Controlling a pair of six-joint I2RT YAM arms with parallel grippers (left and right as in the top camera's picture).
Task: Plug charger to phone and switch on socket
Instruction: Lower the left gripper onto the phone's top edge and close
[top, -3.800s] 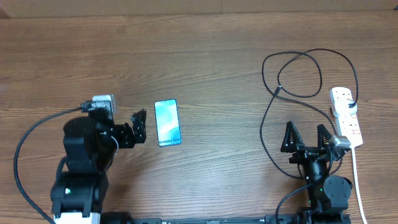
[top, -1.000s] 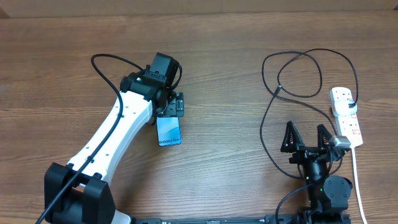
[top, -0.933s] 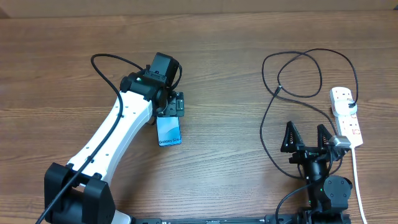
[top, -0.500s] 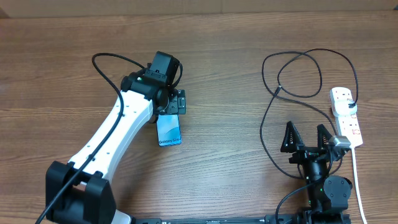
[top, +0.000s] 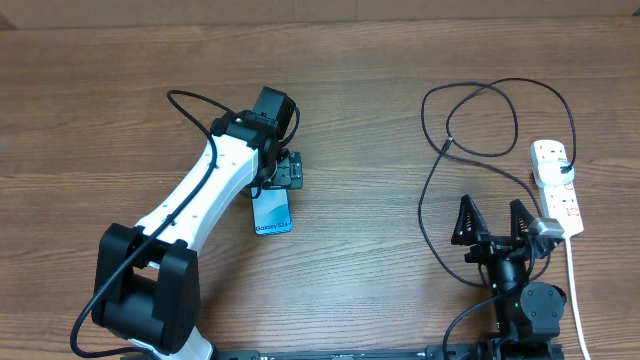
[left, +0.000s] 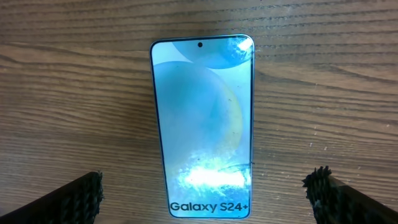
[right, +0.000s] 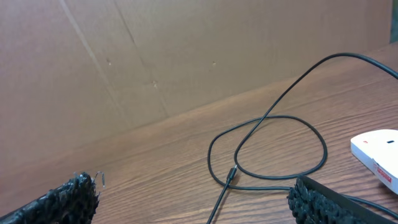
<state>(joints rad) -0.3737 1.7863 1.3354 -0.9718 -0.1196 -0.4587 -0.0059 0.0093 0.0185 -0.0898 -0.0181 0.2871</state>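
The phone lies flat on the wooden table, screen up, its "Galaxy S24+" end toward the front. My left gripper hovers over the phone's far end, open, with a finger on each side and clear of it. In the left wrist view the phone lies between the open fingers. The black charger cable loops at the right, and its small plug lies free on the table. The white socket strip lies at the far right. My right gripper is open and empty, between cable and strip.
The strip's white cord runs toward the table's front edge. A brown cardboard wall stands behind the table. One corner of the strip shows in the right wrist view.
My left arm has reached from its place at the left to above the phone. In the last second its wrist has shifted slightly right. The right arm has not moved.
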